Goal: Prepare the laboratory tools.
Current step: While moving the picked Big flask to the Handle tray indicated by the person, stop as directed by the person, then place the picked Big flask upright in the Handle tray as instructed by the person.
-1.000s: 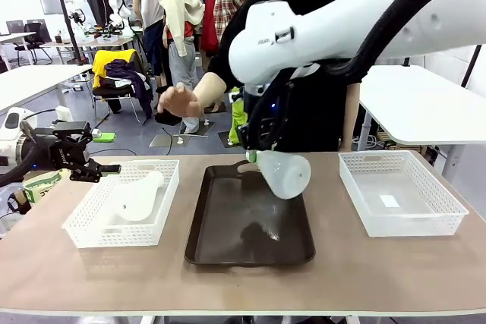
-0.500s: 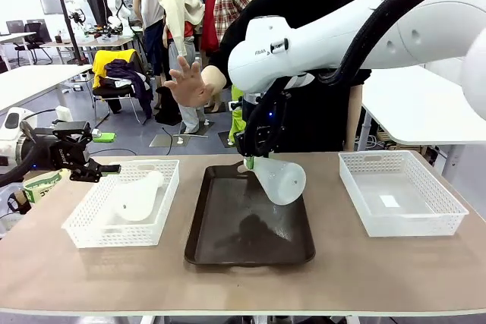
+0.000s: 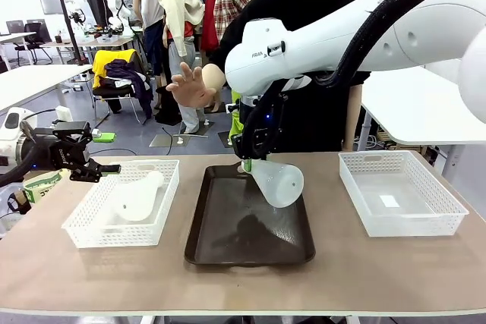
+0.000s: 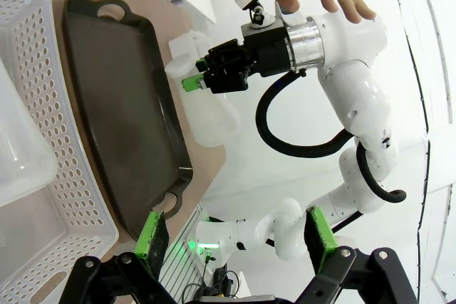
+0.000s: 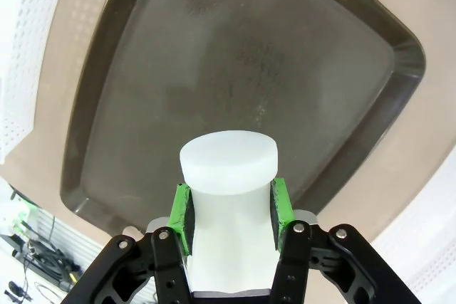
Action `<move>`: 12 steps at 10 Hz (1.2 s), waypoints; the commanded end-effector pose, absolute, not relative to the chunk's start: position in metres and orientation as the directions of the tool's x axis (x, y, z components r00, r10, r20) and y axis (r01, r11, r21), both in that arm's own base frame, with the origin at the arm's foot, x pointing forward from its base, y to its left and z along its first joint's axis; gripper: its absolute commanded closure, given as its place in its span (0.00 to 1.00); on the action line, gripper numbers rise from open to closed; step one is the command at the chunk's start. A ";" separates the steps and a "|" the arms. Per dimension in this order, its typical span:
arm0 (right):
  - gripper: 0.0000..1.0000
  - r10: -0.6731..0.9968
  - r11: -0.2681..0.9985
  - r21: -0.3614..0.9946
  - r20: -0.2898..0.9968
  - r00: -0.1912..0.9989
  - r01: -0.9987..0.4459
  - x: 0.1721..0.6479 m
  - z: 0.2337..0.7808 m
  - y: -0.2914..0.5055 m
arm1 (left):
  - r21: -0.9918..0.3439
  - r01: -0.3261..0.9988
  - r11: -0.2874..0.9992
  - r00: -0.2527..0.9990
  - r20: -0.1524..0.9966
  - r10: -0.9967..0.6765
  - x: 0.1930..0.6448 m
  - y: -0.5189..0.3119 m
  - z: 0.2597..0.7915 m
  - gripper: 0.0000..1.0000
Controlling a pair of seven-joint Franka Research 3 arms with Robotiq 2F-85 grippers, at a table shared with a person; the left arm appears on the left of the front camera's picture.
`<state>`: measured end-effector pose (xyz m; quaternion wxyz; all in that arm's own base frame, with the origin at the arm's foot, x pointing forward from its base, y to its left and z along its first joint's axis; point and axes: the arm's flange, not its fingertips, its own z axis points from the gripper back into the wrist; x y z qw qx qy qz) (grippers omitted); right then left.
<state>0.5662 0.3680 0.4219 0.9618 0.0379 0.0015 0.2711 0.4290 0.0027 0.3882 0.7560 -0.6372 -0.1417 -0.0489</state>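
Right hand [image 3: 247,163] closed firmly on the narrow neck of one conical flask [image 3: 278,180], a green pad pressed on each side of the neck, as seen in the right wrist view [image 5: 228,201]. From the grip, the flask slanting down and to picture right: neck high at the hand, wide round base low and away from it, so a tilted long axis, not an upright one. Hanging above the far half of the dark brown tray [image 3: 228,244], with a shadow under it and, as far as can be judged, no contact yet. Straight below the flask in the wrist view, the tray floor [image 5: 214,48]. Probably the deciding point for a placing move: the base to be turned down toward the tray before lowering, or else a landing on the edge of the base and a roll.

Farther left, the left hand [image 3: 95,172] with fingers wide apart and nothing between them, just beside the far-left corner of the left mesh basket [image 3: 114,237]. Inside that basket, the second flask [image 3: 137,196] lying on its side, neck pointing to the far right. Nearer to it by far: the left arm.

On the right of the bench, a second mesh basket [image 3: 351,181]. Above the far edge, a person's open hand [image 3: 194,85], apart from both flasks.
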 end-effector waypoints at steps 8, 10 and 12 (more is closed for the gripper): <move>1.00 0.525 0.849 0.062 0.018 0.851 -0.525 0.566 0.422 0.366 | -0.950 0.259 0.173 0.953 0.280 0.113 0.429 0.003 0.390 0.00; 1.00 0.525 0.849 0.062 0.018 0.851 -0.525 0.566 0.422 0.366 | -0.950 0.259 0.173 0.953 0.280 0.113 0.429 0.003 0.390 0.00; 1.00 0.525 0.849 0.062 0.018 0.851 -0.525 0.566 0.422 0.366 | -0.950 0.259 0.173 0.953 0.280 0.113 0.429 0.003 0.390 0.00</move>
